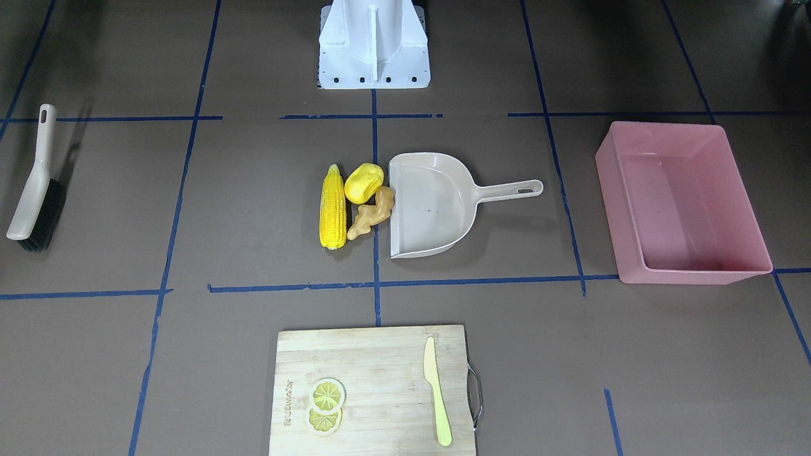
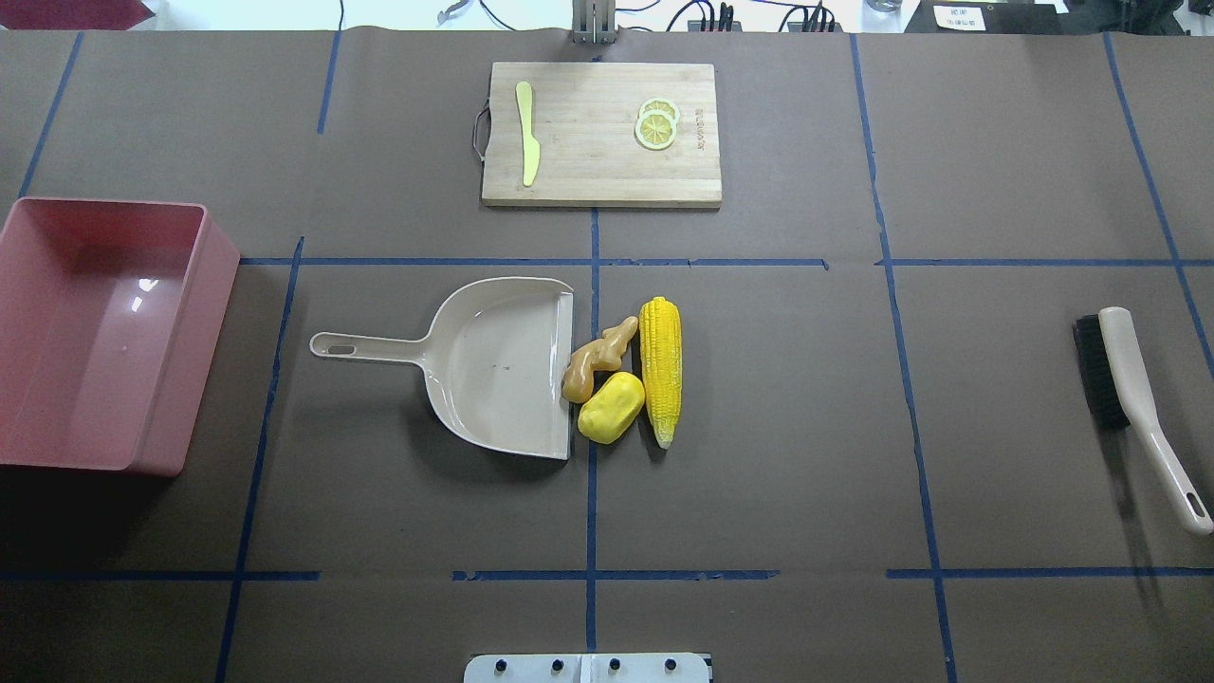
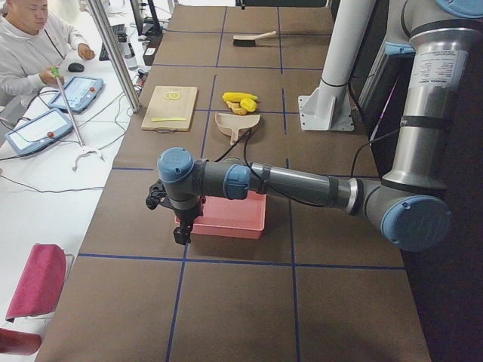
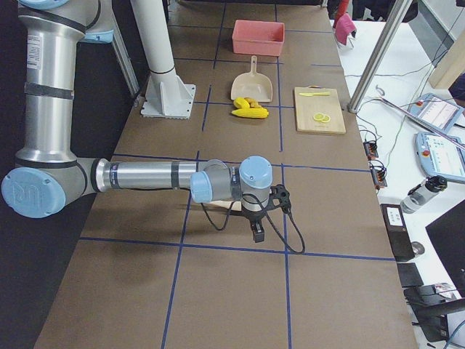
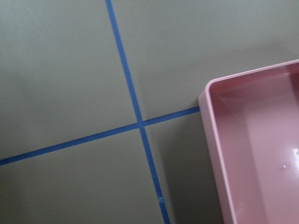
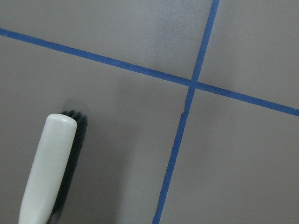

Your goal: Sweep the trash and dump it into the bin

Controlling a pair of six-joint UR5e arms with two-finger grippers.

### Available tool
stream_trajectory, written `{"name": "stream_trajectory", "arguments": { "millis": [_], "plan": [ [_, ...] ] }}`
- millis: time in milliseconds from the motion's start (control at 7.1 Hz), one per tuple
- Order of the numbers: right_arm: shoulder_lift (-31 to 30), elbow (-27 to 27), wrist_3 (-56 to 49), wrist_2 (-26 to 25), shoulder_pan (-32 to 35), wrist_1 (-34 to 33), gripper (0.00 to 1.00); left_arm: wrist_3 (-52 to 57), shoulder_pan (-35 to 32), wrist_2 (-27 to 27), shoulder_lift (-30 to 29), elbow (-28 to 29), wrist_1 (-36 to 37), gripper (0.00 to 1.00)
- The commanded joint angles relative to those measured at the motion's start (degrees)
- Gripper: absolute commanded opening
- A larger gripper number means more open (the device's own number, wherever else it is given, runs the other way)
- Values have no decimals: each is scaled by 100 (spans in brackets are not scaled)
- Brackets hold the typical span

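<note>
The trash lies at the table's middle: a yellow corn cob point(image 2: 660, 368), a lumpy yellow potato-like piece point(image 2: 612, 408) and a tan ginger root point(image 2: 593, 360), at the open mouth of the beige dustpan point(image 2: 493, 365). The pink bin point(image 2: 104, 332) stands empty at the table's left end. A brush point(image 2: 1129, 389) lies at the right end. My left gripper point(image 3: 181, 234) hangs near the bin's outer corner point(image 5: 252, 154). My right gripper point(image 4: 258, 234) hangs past the brush's outer side. Both grippers show only in the side views, so I cannot tell whether they are open or shut.
A wooden cutting board point(image 2: 588, 142) at the table's far edge holds a yellow-green knife point(image 2: 527, 133) and lemon slices point(image 2: 656, 125). Blue tape lines cross the brown table. An operator point(image 3: 30, 38) sits at a desk beyond the far edge.
</note>
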Motion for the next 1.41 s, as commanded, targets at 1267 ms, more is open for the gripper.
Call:
{"name": "stream_trajectory", "arguments": {
  "millis": [1267],
  "plan": [
    [-1525,1389,4708,-768,-2916,2129,99,-1190,3122,554,-1033,-1251,-1059,100]
  ]
}}
